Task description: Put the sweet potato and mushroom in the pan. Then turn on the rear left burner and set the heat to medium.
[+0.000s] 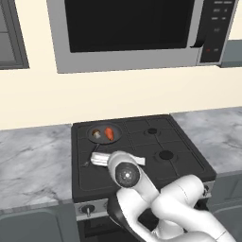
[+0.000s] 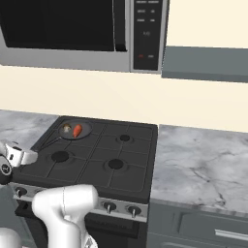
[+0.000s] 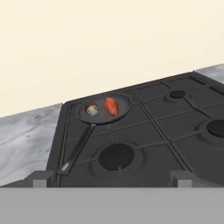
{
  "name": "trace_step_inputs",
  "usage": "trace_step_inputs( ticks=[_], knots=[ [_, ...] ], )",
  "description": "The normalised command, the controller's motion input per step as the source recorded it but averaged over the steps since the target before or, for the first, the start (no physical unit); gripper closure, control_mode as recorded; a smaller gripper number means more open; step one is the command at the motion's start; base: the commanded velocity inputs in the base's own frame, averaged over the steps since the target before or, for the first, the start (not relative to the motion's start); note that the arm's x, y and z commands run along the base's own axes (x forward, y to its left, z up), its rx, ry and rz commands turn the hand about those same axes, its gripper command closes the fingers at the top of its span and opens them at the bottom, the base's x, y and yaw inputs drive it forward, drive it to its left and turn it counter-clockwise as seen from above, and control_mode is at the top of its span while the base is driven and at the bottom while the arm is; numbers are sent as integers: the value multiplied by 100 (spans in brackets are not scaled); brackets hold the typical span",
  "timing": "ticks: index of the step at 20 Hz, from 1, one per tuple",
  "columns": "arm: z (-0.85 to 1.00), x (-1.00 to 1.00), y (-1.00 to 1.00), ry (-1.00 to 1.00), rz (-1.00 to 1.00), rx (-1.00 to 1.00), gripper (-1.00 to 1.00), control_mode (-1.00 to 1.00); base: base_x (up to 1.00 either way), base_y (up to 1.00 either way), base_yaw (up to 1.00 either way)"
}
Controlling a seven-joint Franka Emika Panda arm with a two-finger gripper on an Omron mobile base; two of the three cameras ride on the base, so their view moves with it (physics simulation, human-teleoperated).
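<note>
- Sweet potato (image 3: 111, 106) and mushroom (image 3: 91, 109) both lie inside the pan (image 3: 124, 112) on the rear left burner, side by side and just apart, so I judge the loading part done.
- My fingers (image 3: 40, 179) stand wide apart and hold nothing; my gripper (image 3: 110, 181) hangs above the front edge of the stove (image 3: 153, 131), looking back toward the pan.
- Next comes the rear left burner's knob (image 1: 88, 209), I judge, one of the row on the front panel below the stove top.
- That knob should be small, stiff and smooth, so I would pinch it squarely across its sides and turn gently, since medium calls for only a partial turn.
- Both vegetables are light and would roll if the pan is jolted; its long handle (image 3: 78, 148) reaches toward me, close to my path down.
- Room is open in front of the panel; neighbouring knobs (image 2: 109, 207) sit close.
</note>
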Motion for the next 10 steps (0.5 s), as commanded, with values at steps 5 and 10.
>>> trace_step_inputs(
  ticks=[5,10],
  knots=[
    [-27,-13,0,-8,2,0,-100,-100,0,0,0],
    [-17,-15,0,-7,1,0,-100,-100,0,0,0]
  ],
)
